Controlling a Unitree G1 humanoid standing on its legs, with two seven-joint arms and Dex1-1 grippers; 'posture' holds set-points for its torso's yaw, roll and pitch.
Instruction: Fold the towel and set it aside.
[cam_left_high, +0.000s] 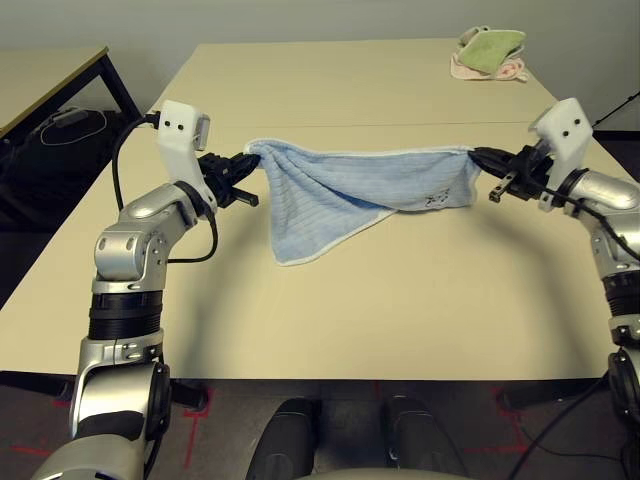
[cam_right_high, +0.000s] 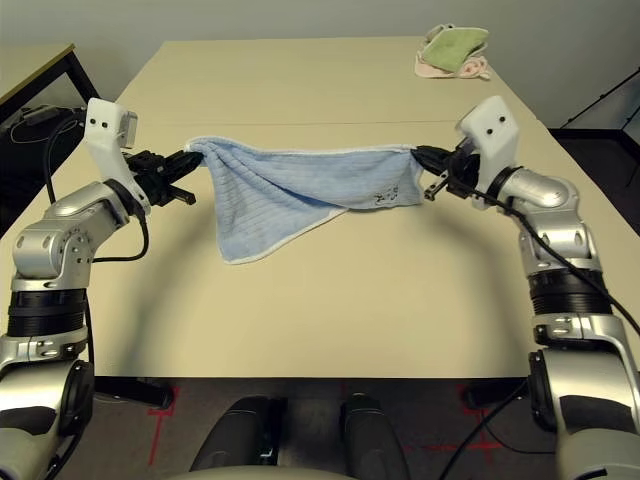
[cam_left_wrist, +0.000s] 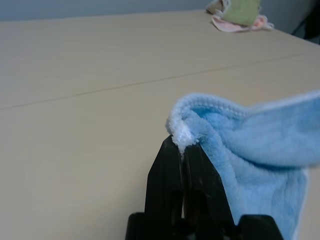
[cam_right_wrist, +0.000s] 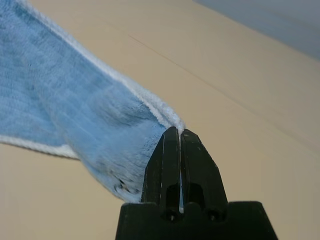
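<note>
1. Left eye view: the towel hangs stretched between the two arms above the beige surface. The left claw is pinched on the left top corner and the right claw is pinched on the right top corner, so the top edge runs almost level from left to right. The cloth sags in the middle, and one loose corner drops low on the left side, near the surface; I cannot tell if it touches. A small dark mark sits near the right end of the towel. At the far right of the surface lies a pile of green and pink cloths, well apart from the towel.

2. Right eye view: the same scene. A second beige table stands at the far left, and a dark bag lies below it.

3. Left wrist view: the two black fingers are pressed together on the white edging of the towel corner. The blue cloth bunches just beyond the tips and falls to one side.

4. Right wrist view: the fingers are closed tight on the white edge of the towel, and the cloth stretches away from them above the surface.
</note>
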